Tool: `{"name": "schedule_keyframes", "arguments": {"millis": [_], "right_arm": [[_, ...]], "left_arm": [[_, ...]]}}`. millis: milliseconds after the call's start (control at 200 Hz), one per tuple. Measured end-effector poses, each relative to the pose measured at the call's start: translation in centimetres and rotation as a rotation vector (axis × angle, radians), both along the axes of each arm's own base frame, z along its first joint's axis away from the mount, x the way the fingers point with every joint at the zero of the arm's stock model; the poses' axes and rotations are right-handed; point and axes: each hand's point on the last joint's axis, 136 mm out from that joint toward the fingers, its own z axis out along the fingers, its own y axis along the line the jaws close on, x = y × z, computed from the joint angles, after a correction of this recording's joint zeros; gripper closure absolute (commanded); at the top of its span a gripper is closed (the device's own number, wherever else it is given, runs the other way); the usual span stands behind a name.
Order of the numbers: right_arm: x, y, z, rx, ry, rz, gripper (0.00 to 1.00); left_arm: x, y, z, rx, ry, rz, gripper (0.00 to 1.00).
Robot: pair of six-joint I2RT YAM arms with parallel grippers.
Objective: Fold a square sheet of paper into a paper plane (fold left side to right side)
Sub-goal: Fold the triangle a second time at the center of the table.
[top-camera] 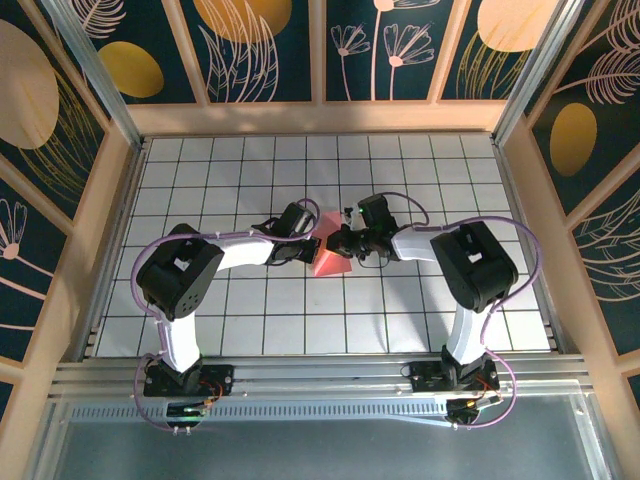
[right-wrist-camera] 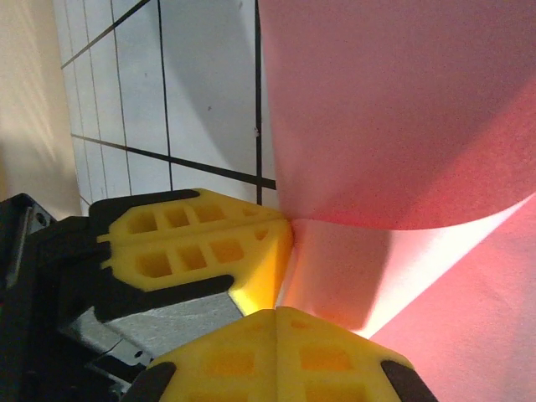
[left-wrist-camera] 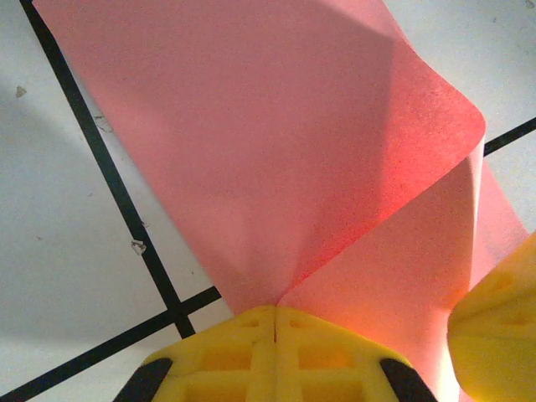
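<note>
The square sheet of paper is salmon pink and lies at the middle of the gridded table, with part of it lifted and curled over. In the left wrist view the sheet bends over into a rounded flap. My left gripper is shut, and the sheet narrows into its yellow fingertips. My right gripper is shut too, with a corner of the paper at its tips. The left gripper and the right gripper almost touch over the sheet. The paper plane is still being folded.
The white table has a black grid and is walled in by wooden frames and patterned panels. A metal rail runs along the near edge by both arm bases. The right gripper's yellow finger shows beside the paper.
</note>
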Motion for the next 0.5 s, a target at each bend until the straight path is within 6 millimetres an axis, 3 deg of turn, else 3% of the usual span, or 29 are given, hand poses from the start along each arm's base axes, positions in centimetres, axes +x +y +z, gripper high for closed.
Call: {"name": "schedule_keyframes", "arguments": {"millis": [500], "right_arm": [[0.0,-0.5,-1.6,-0.047,0.012,-0.008,1.0]], "left_arm": [[0.1,-0.1,0.0,-0.001,-0.004,-0.003,1.0]]}}
